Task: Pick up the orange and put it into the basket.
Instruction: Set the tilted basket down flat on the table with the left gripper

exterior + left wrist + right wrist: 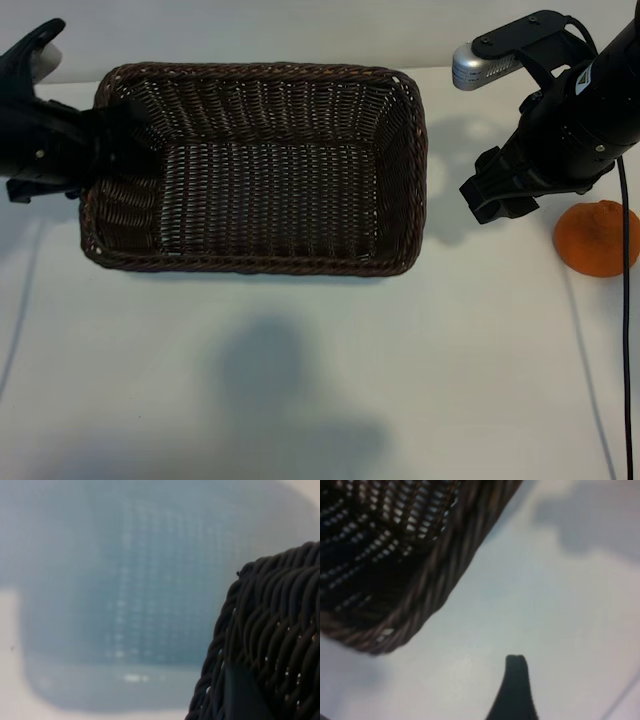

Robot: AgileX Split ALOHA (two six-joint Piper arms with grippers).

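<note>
From the exterior view, the left gripper [100, 150] sits at the basket's [400, 265] left rim, its fingers seemingly clamped on the wicker wall. The right gripper [497, 197] hangs just right of the basket, above the table [300, 400], jaws wide and empty; the orange [597, 237] lies on the table just beyond it, on the side away from the basket. In the left wrist view, braided rim [270, 630] fills the space at the fingers. In the right wrist view, one fingertip [516, 667] shows over bare table, the basket corner [420, 605] near it.
</note>
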